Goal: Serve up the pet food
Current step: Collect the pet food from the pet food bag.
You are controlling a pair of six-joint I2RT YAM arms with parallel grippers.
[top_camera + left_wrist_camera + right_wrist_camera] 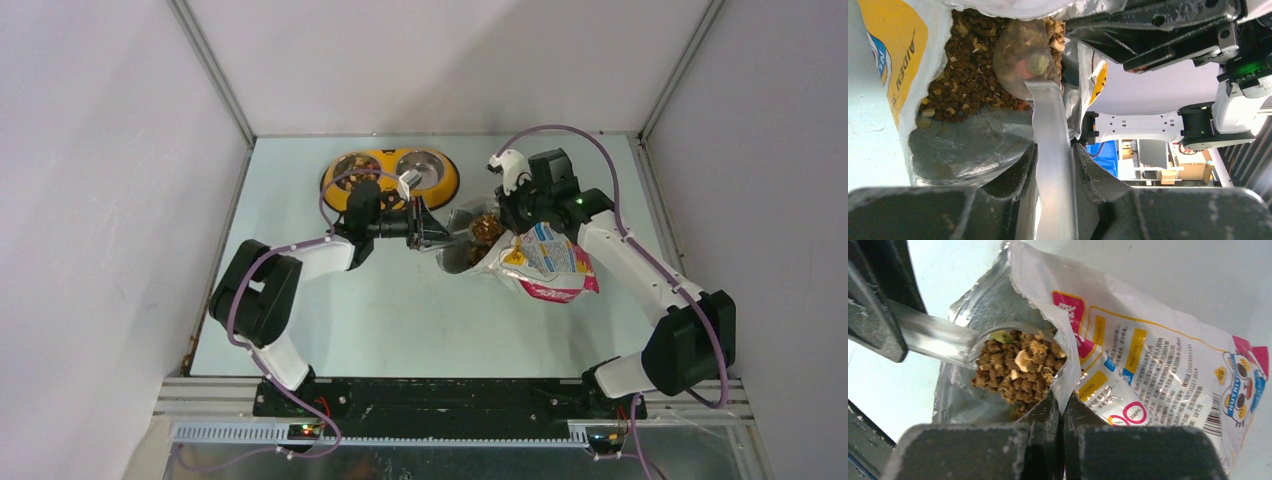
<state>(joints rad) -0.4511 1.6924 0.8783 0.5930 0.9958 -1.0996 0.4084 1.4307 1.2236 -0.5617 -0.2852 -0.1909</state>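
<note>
- The bag [1158, 355] is held up at a tilt, its rim pinched in the clenched right claw [1062, 407].
- The scoop [1023, 55] is grasped by its handle in the left claw [1054, 160], bowl inside the bag's mouth.
- The pet food [968, 75] is held inside the bag, around the scoop.

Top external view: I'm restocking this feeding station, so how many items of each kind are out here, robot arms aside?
Pet food bag: 1
Translucent scoop: 1
Yellow double-bowl feeder: 1
Total: 3
</note>
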